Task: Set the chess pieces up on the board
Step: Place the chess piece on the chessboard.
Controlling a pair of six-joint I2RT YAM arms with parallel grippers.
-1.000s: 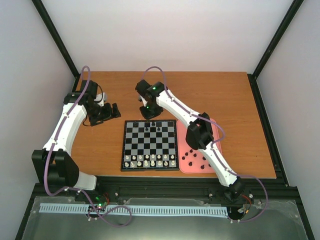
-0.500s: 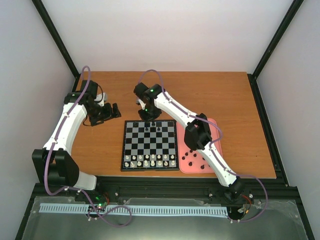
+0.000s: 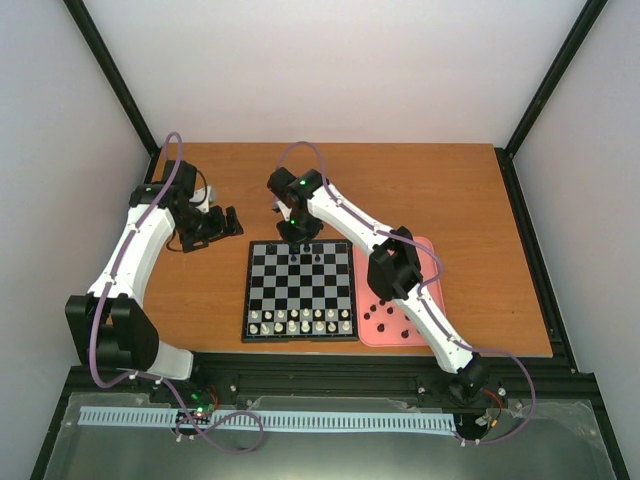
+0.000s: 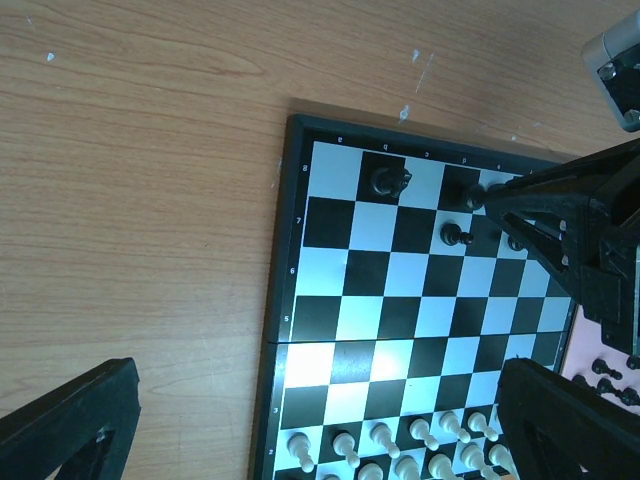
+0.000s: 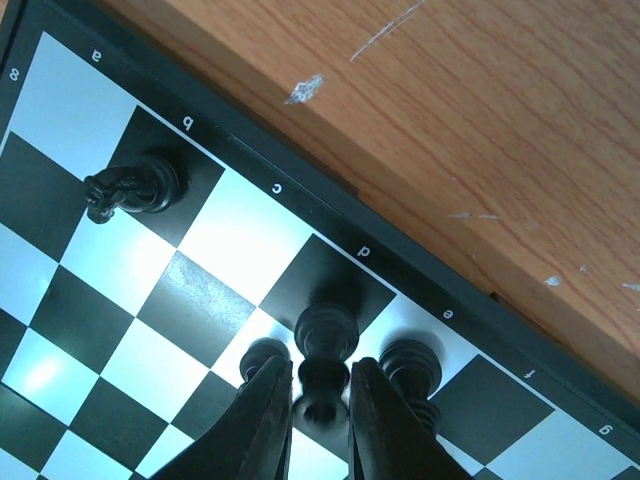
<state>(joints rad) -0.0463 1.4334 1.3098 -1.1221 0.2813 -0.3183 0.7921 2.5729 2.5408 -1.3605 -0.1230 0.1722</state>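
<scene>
Black chess piece (image 5: 325,335) sits on the far row of the board (image 3: 300,290), between the fingers of the right end effector (image 5: 318,372); gripped or released, can't tell. Left end effector (image 3: 229,225) is spread wide, left of the board.

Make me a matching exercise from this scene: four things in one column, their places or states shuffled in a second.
Column one
1. left gripper
2. right gripper
3. white pieces
4. pink tray

Column two
A. right of the board, holding loose black pieces
B. open, above bare table left of the board
C. lined up along the board's near edge
D. fingers either side of a black piece in the far row

Pairs: 1-B, 2-D, 3-C, 4-A
</scene>
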